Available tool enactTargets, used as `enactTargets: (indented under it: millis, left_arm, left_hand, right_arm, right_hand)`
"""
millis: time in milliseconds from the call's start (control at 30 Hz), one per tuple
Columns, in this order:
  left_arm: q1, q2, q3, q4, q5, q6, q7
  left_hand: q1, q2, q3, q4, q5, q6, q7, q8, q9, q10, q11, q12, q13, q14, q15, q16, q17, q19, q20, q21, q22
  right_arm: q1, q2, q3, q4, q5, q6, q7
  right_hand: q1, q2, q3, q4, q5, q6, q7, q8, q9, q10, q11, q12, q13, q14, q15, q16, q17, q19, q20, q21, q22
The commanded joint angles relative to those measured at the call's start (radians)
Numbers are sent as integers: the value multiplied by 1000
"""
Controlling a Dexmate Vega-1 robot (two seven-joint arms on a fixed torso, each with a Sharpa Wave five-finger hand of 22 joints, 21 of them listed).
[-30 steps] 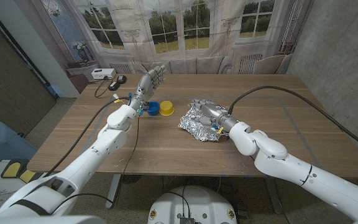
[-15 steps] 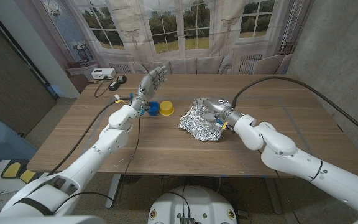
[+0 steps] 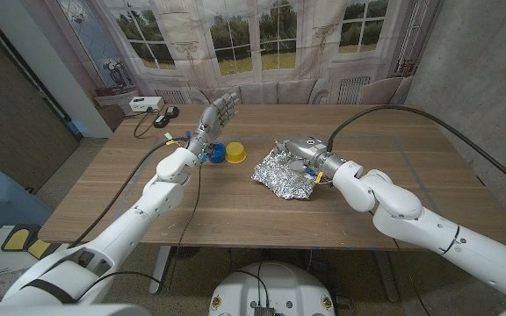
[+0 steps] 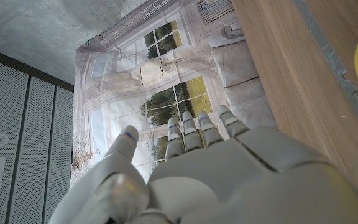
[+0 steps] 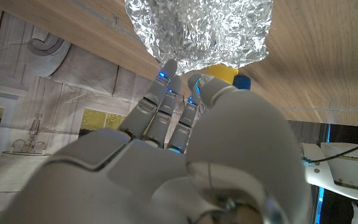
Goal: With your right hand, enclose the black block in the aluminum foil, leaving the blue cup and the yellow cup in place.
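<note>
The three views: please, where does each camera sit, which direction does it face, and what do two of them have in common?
Head view: on the robot's head, looking down the table; both arms, left hand raised, right hand at the foil.
Left wrist view: behind the left hand, facing the table's edge and the window backdrop.
Right wrist view: behind the right hand, facing the foil.
Shared: head and right wrist views both show foil, yellow cup and blue cup.

Foil point(image 3: 284, 171) is crinkly shiny metal, bench point(image 3: 235, 206) is matt wood grain, both cups look smooth plastic: blue cup point(image 3: 215, 152), yellow cup point(image 3: 234, 153).
</note>
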Motion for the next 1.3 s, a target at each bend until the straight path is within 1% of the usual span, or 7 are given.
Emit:
enactTargets:
  millis: [33,200,333,667,1067,1200,1300]
  left_arm:
    - [2,-2,6,-21,14,12,27]
    - [4,-5,6,-26,17,13,38]
    - [3,-6,7,-26,19,16,43]
    - [-3,-14,9,-17,17,16,45]
    - [-1,-17,6,-14,14,12,47]
    - [0,-14,6,-16,12,15,45]
    - [0,-13,6,-16,10,18,43]
  left_hand:
    - [-8,-2,2,1,3,-3,-8,1,1,-6,-4,-5,3,-2,-1,1,2,-7,1,-6,5]
    - [-9,-4,1,0,3,-6,-10,0,1,-23,-10,-10,3,-2,-3,1,2,-5,2,-7,5]
    - [-10,-4,1,0,3,-9,-12,0,1,-37,-13,-15,3,-2,-3,1,2,-5,4,-7,5]
    - [-10,-3,3,-1,4,-36,-28,-7,2,-71,-13,-22,3,-3,-6,1,1,-1,12,-7,5]
    - [-9,-2,5,-4,4,-55,-32,-8,2,-100,-19,-26,3,-6,-5,0,1,3,18,-7,6]
    - [-9,-2,6,-4,5,-59,-34,-7,2,-106,-17,-26,3,-8,-4,0,1,3,21,-8,6]
    - [-9,-2,6,-5,5,-62,-34,-7,2,-107,-16,-25,3,-8,-4,0,1,2,22,-8,6]
  right_arm:
    - [14,28,6,55,22,32,43]
    - [34,43,1,87,59,21,92]
    - [54,52,-7,115,101,18,137]
    - [84,59,-70,135,31,-17,169]
    - [76,52,-67,113,-3,-25,138]
    - [44,41,-40,89,-2,-14,63]
    - [24,31,-22,65,-6,-11,28]
  right_hand:
    - [19,-1,15,0,0,3,9,0,1,11,15,1,-4,18,-166,1,8,19,-74,15,5]
    - [22,-18,23,2,3,-3,27,-10,0,-6,47,-16,-14,24,-148,-12,4,30,-67,30,6]
    - [-23,-45,20,23,6,-26,54,-30,-1,-13,82,-39,-29,31,-114,-34,-16,26,-25,43,4]
    - [-62,-44,44,28,16,46,60,-18,-1,50,84,-43,-48,119,-125,-32,-38,-1,6,49,0]
    - [-74,-48,71,23,23,25,63,-41,-4,27,91,-75,-61,77,-111,-64,-47,-58,29,30,-5]
    - [-89,-47,89,25,24,5,46,-57,-4,-5,78,-104,-69,63,-97,-76,-49,-103,81,13,-7]
    - [-105,-43,113,26,21,-44,9,-83,-2,-64,44,-144,-74,34,-91,-94,-48,-128,155,3,-7]
